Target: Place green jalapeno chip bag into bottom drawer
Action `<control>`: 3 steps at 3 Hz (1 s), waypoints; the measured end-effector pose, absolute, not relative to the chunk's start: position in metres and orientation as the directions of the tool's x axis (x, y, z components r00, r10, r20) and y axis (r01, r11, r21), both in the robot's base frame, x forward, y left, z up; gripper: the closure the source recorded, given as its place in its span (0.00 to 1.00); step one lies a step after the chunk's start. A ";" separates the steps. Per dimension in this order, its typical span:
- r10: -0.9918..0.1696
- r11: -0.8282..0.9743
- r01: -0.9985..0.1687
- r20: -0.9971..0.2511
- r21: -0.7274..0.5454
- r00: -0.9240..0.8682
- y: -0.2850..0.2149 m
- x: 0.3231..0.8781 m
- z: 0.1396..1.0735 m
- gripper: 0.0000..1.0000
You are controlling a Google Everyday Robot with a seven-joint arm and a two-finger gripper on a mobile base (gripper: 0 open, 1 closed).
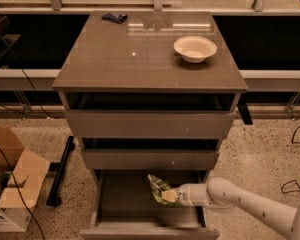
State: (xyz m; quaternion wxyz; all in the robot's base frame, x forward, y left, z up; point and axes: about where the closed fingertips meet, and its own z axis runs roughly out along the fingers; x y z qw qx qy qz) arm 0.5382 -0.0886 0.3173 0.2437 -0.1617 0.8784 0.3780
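The green jalapeno chip bag [159, 189] is a small light green and white crinkly bag held upright over the floor of the open bottom drawer [125, 199]. My gripper [171, 196] comes in from the right on a white arm and is shut on the bag's lower right end, inside the drawer's right half. The bag's top leans toward the drawer's back, just below the middle drawer front [150, 159].
A white bowl [195, 48] and a small dark blue packet [114, 17] sit on the cabinet top [140, 59]. An open cardboard box [12, 176] stands on the floor at left, with a black bar [61, 170] beside the cabinet. Cables lie on the floor at right.
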 end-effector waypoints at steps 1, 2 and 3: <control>-0.081 0.702 -0.403 -0.496 0.587 -0.864 -0.082 0.543 0.267 1.00; -0.049 0.731 -0.312 -0.409 0.607 -0.911 -0.070 0.535 0.212 0.84; -0.054 0.726 -0.313 -0.404 0.612 -0.913 -0.065 0.532 0.209 0.53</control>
